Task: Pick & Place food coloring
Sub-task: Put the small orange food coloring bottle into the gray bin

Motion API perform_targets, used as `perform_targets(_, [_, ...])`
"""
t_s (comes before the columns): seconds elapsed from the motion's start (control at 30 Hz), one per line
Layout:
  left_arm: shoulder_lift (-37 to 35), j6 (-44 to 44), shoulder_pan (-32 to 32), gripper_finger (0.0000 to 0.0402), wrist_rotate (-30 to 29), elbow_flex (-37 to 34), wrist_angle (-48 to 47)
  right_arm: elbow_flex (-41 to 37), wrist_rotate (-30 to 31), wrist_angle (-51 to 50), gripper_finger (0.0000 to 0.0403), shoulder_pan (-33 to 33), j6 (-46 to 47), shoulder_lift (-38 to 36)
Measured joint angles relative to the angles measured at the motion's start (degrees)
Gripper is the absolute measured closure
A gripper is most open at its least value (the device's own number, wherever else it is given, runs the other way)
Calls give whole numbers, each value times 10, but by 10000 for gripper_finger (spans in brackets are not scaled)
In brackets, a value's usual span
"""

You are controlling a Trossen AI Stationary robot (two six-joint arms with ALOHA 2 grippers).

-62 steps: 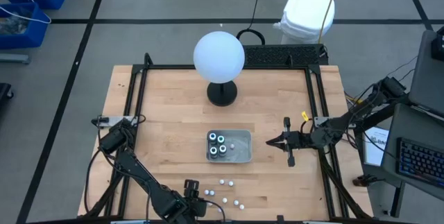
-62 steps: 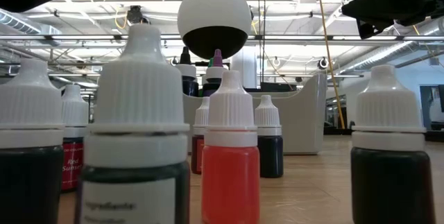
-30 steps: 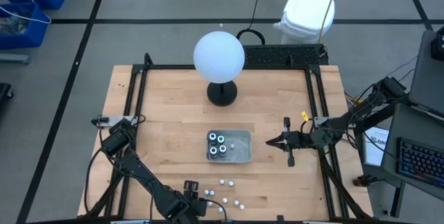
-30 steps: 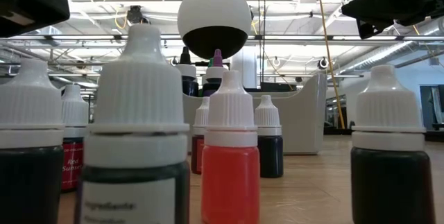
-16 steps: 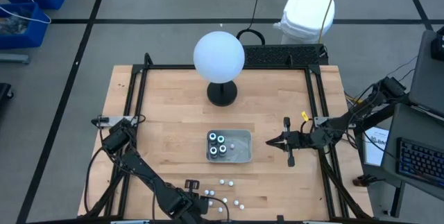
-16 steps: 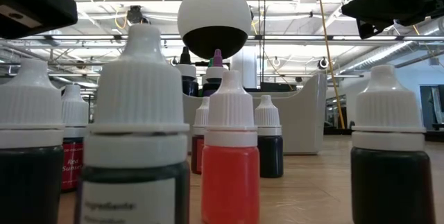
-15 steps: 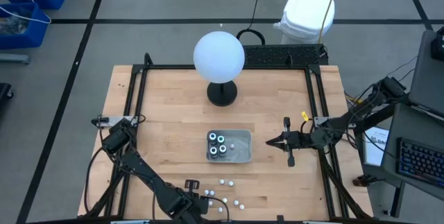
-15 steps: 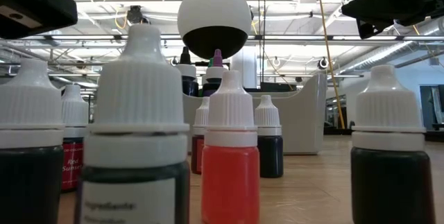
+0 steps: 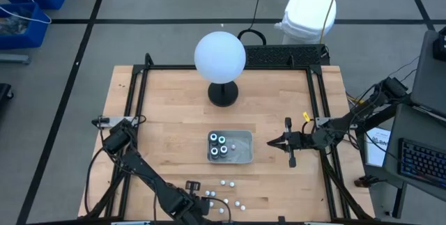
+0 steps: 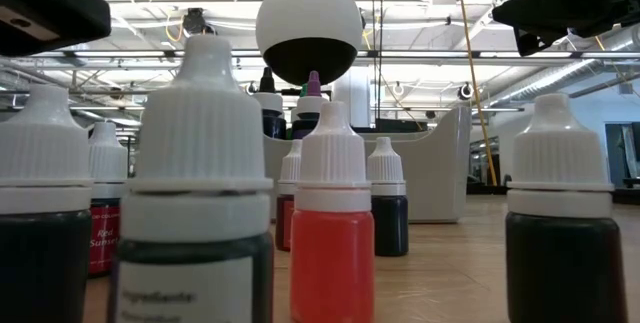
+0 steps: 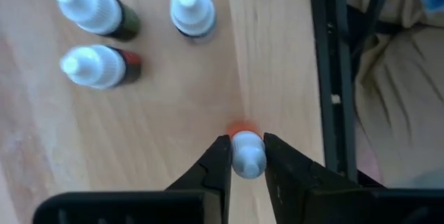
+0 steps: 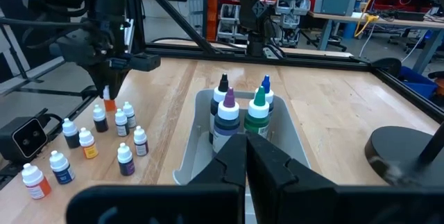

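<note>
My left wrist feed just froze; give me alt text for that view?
The left gripper closes its two dark fingers around a white-capped orange bottle on the wooden table. Three other small bottles stand beyond it.

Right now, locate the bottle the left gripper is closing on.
Left wrist view: the orange bottle stands between the left gripper fingers, near the table's front edge, beside three other bottles.
</note>
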Motion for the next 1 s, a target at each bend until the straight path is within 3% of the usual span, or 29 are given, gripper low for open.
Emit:
perform_targets(0.27, [-5, 62, 25, 329, -12, 123, -155, 0, 0, 0, 403, 0, 0, 0])
perform_targets(0.47, [-6, 92, 83, 329, -84, 255, -235, 0, 0, -2, 403, 0, 4, 0])
perform_targets(0.6, [-6, 151, 129, 329, -68, 310, -264, 0, 0, -6, 403, 0, 4, 4])
perform_targets(0.77, [-5, 236, 189, 329, -25, 351, -286, 0, 0, -1, 403, -2, 3, 19])
perform_targets(1.0, [16, 334, 271, 329, -7, 352, -268, 0, 0, 9, 403, -16, 0, 25])
